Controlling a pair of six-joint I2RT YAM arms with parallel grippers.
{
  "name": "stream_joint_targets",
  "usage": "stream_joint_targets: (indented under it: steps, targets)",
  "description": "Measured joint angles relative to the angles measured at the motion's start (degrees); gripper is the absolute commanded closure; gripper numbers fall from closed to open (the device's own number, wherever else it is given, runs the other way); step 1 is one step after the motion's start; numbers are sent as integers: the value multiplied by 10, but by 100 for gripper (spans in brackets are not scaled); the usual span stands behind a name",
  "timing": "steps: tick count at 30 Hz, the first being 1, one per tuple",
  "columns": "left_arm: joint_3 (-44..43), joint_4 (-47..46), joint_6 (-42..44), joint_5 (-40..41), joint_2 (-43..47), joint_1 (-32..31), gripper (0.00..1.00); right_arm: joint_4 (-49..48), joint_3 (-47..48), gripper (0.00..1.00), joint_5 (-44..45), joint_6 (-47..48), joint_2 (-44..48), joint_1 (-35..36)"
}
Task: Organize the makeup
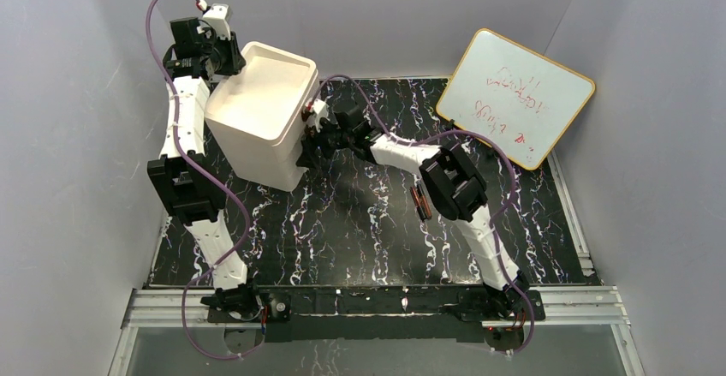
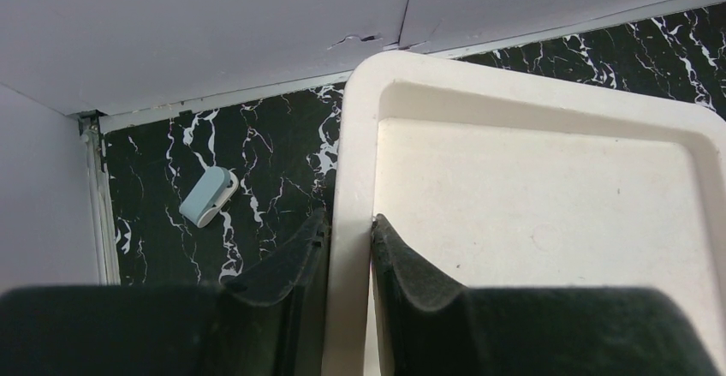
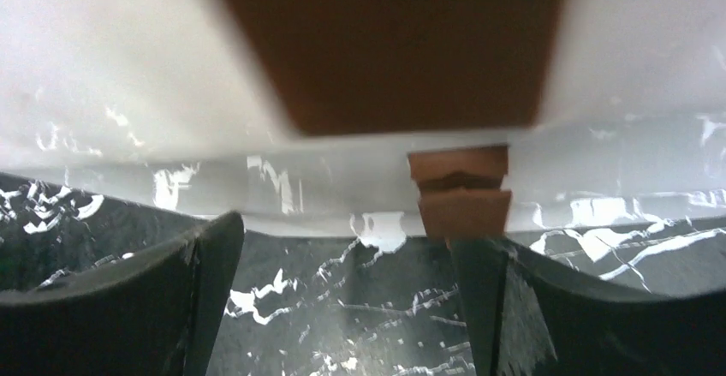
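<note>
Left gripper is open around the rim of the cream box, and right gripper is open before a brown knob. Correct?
No: the left gripper is shut on the rim of the cream box, as the left wrist view shows. The right gripper is indeed open before a brown knob.

The box [image 1: 261, 123] stands on the table [image 1: 368, 230], at its far left. Well to the right of the box, the whiteboard [image 1: 515, 96] leans at the table's far right corner. The left gripper [image 2: 348, 217] straddles the box's top rim – one finger inside, one outside. Left of the box, a small object [image 2: 208, 196] lies on the table. The right gripper [image 3: 347, 239] is at the box's right face, where a knob [image 3: 461, 196] sits ahead of one fingertip.
</note>
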State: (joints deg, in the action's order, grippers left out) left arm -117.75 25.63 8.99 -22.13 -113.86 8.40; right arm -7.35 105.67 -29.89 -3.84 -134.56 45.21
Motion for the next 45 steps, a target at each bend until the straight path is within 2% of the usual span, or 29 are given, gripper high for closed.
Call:
stream_joint_targets:
  steps: [8,15,22,28,30,32,33,34,35,42,45]
  targets:
    - [0,0,0,-2,0,0,100,-104,-70,16,32,24,9,5]
    - [0,-1,0,-2,0,0,100,-113,-71,18,52,46,3,-3]
    - [0,1,-1,-6,0,-4,100,-145,-71,15,125,62,-29,-25]
    - [0,0,-1,-6,0,-8,100,-152,-70,18,132,62,-32,-33]
    - [0,0,-1,-6,0,-8,100,-152,-68,25,131,61,-35,-33]
    - [0,0,-1,-6,0,-8,100,-151,-64,39,127,60,-39,-34]
    - [0,0,-1,-6,0,-8,100,-150,-60,55,123,58,-42,-34]
    - [0,0,-1,-6,-1,-8,100,-147,-56,90,118,57,-46,-34]
    - [0,0,-1,-6,0,-8,100,-141,-50,99,111,55,-49,-33]
    - [0,0,0,-5,-1,-8,100,-129,-43,99,93,50,-52,-32]
    - [0,0,-1,-5,-1,-9,100,-161,-108,99,110,54,-18,-31]
